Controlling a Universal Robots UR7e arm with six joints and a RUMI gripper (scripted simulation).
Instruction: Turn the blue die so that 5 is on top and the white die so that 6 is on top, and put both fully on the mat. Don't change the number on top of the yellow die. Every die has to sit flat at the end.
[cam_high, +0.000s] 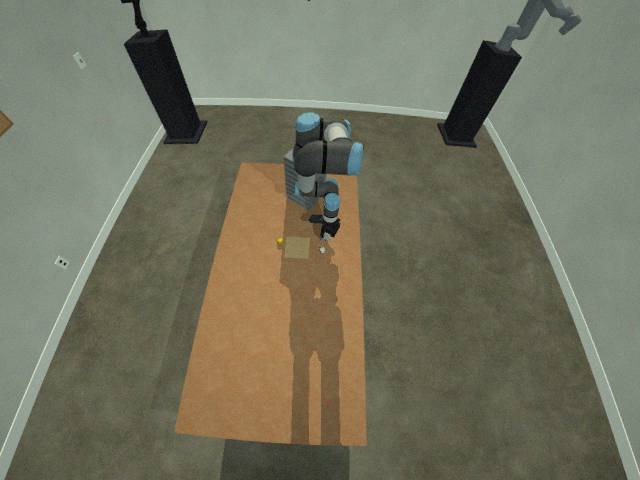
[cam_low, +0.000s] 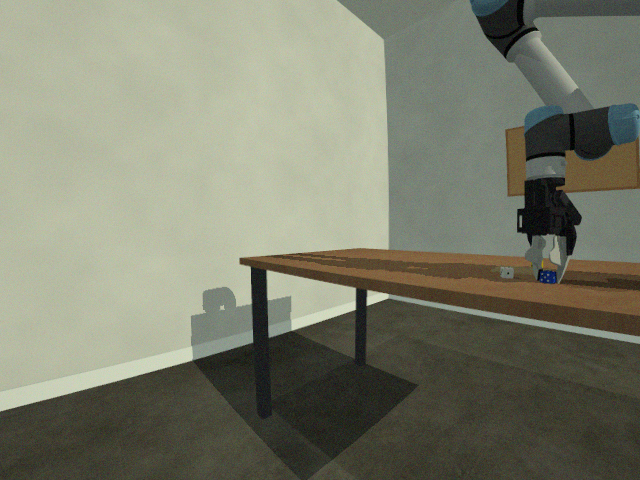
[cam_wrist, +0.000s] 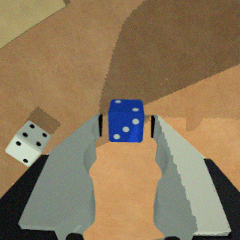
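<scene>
The blue die sits flat on the wooden table, to the right of the tan mat and off it. Its largest face in the wrist view shows three pips. My gripper is lowered around it, one finger on each side with a small gap, partly open. The white die lies close by on bare table, just right of the mat. The yellow die sits at the mat's left edge.
The arm's base stands at the table's far end. Two black pedestals stand in the room's far corners, well away from the table.
</scene>
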